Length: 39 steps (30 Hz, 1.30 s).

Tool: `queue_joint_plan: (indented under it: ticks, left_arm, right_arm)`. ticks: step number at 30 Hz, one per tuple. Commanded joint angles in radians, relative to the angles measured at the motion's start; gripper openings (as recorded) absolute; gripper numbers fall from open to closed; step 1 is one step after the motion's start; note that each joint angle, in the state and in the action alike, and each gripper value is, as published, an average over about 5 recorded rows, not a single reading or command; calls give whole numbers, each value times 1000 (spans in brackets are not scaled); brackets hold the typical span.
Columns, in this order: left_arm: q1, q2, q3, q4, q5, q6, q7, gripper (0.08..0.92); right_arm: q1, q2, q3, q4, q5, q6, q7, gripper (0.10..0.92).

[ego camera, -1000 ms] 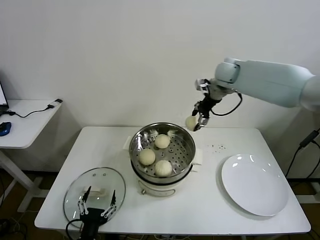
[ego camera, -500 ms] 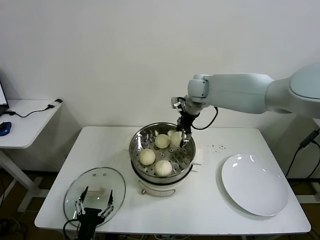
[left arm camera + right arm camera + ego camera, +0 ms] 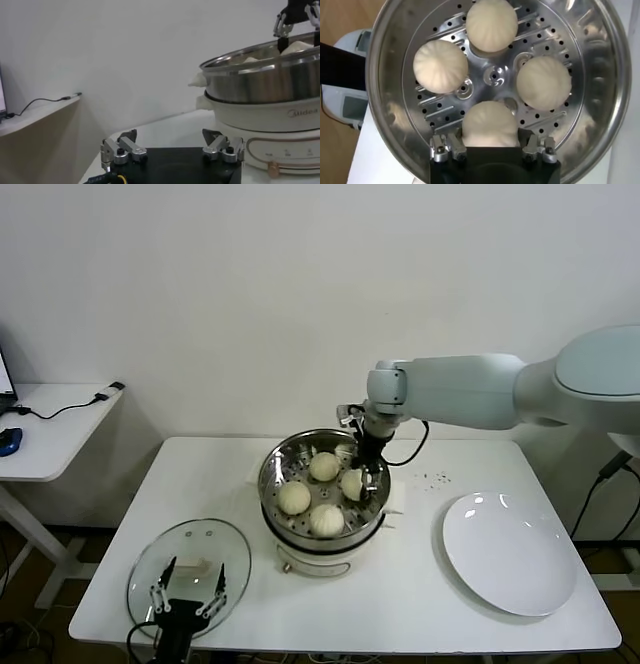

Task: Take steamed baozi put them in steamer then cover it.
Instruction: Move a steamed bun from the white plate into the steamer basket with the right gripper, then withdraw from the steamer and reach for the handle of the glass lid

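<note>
My right end effector [image 3: 362,476] straddles the fourth baozi [image 3: 490,124] in the steamer [image 3: 277,474], grip undeterminable; the cover [image 3: 190,569] lies lower left beneath my released left end effector [image 3: 187,602].

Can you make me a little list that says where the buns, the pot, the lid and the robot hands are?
buns: four baozi on the tray inside the steamer
lid: cover flat on the table, not on the pot
plate: bare
right gripper: in the pot, fingers either side of one bun
left gripper: open, above the lid
</note>
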Motion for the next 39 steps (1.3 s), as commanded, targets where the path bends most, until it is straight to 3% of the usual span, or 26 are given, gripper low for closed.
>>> queue_joint_plan:
  ticks: [1, 10, 16, 26, 31, 39]
  left_arm:
    - [0, -2, 2, -3, 3, 1, 0, 823]
    - [-2, -2, 8, -11, 9, 3, 0, 823]
    - [-9, -13, 25, -14, 16, 6, -3, 823]
    - [-6, -3, -4, -27, 2, 6, 0, 823]
    - [-7, -1, -17, -41, -2, 13, 0, 823]
    - [-25, -15, -51, -53, 2, 22, 7, 823]
  right_arm:
    - [-10, -2, 5, 17, -15, -9, 22, 788]
    - [42, -71, 42, 42, -11, 3, 3, 823]
    - [123, -197, 68, 82, -10, 69, -17, 823]
    - [66, -585, 186, 323, 166, 431, 490, 823]
    - [-171, -770, 447, 420, 167, 460, 644, 823]
    - [-746, -927, 1038, 489, 76, 462, 755, 823]
